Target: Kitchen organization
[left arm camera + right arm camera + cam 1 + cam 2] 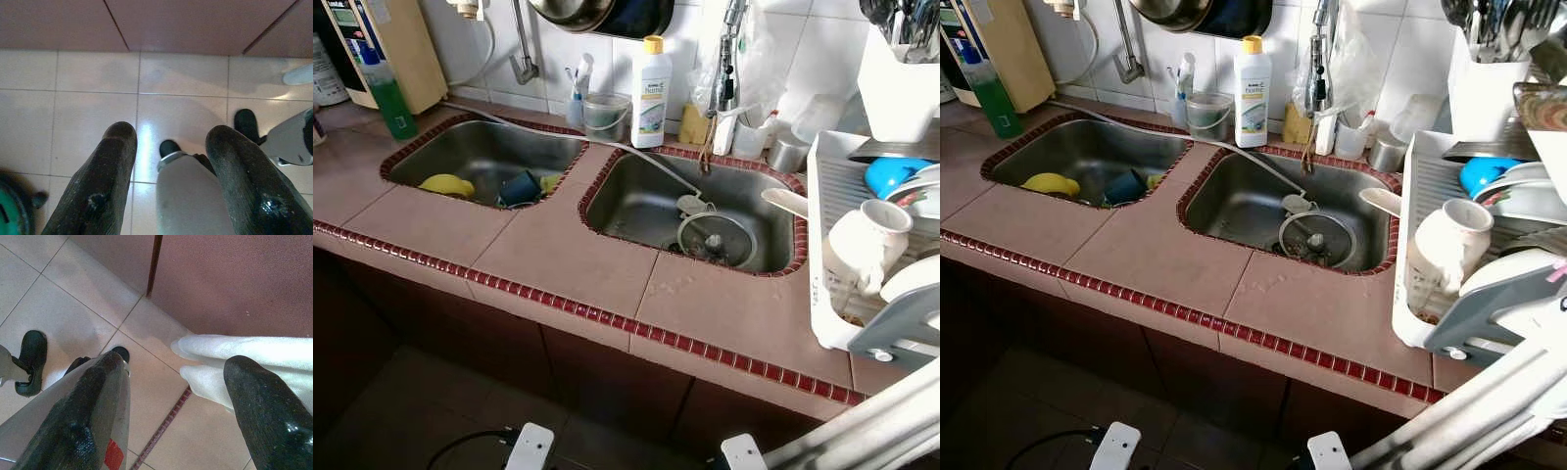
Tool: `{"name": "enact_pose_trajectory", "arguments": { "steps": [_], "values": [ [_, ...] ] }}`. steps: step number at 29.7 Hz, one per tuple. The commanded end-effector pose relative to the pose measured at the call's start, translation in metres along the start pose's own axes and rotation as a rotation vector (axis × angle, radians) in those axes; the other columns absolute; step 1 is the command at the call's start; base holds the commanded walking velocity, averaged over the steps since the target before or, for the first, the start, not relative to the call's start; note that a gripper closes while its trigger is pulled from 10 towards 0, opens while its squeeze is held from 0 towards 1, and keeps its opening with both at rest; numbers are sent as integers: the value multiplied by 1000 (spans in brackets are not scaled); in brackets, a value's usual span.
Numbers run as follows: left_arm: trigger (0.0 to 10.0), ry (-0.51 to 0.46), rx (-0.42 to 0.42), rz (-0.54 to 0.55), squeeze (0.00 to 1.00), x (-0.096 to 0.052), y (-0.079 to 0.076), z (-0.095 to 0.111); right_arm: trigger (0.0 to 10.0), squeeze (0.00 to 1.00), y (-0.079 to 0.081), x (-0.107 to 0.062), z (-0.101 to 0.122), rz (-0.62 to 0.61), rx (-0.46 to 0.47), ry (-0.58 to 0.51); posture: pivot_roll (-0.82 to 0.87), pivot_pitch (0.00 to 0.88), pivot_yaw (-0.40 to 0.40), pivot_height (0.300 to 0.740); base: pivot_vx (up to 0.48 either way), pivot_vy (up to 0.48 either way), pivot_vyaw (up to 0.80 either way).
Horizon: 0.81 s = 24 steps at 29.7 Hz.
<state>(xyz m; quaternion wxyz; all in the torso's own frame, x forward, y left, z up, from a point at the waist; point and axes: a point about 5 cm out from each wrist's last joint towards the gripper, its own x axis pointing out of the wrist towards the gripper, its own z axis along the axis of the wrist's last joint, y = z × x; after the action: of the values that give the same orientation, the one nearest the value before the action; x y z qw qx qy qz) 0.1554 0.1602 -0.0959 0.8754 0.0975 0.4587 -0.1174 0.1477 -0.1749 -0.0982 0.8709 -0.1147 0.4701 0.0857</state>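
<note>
I stand before a tiled surface (558,245) with a red mosaic edge, and I take the right sink (646,211) as my landmark. To its left, across a strip of tile, is the left sink (475,152), holding a yellow item (445,183) and a dark blue cup (520,187). Inside the right sink a round metal strainer (713,240) lies on the bottom. Behind it, against the white wall tiles, stands a white bottle with a yellow cap (651,93), with a clear plastic tub (605,116) just to that bottle's left. A green bottle (387,93) stands far left of the sinks, near the wall. Right of the right sink sits a white dish rack (832,245) carrying a white jug (864,245) and a blue bowl (891,174).

My left pincer (168,142) hangs open over the pale floor tiles (88,112), holding nothing. My right pincer (171,377) also hangs open and empty above the floor, beside a white cloth (234,355).
</note>
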Motion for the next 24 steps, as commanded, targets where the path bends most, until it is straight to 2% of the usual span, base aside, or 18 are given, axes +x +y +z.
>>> {"name": "enact_pose_trajectory", "arguments": {
  "steps": [1,3,11,24],
  "values": [
    [10000,14,-4,6,0,-1,2,-4,10000,0,1,1,2,-1,1,-3,-152,0,-23,732,0,480,0],
    [10000,15,-6,8,0,-1,2,-5,10000,0,1,1,2,0,1,-3,-152,0,-23,732,0,480,0],
    [10000,31,12,20,0,-4,6,-11,10000,0,1,0,1,1,5,-1,-153,0,-23,732,0,0,0],
    [10000,60,8,21,0,-5,4,-17,10000,0,2,1,2,9,-12,1,-146,0,-28,732,0,0,0]
  ]
}}
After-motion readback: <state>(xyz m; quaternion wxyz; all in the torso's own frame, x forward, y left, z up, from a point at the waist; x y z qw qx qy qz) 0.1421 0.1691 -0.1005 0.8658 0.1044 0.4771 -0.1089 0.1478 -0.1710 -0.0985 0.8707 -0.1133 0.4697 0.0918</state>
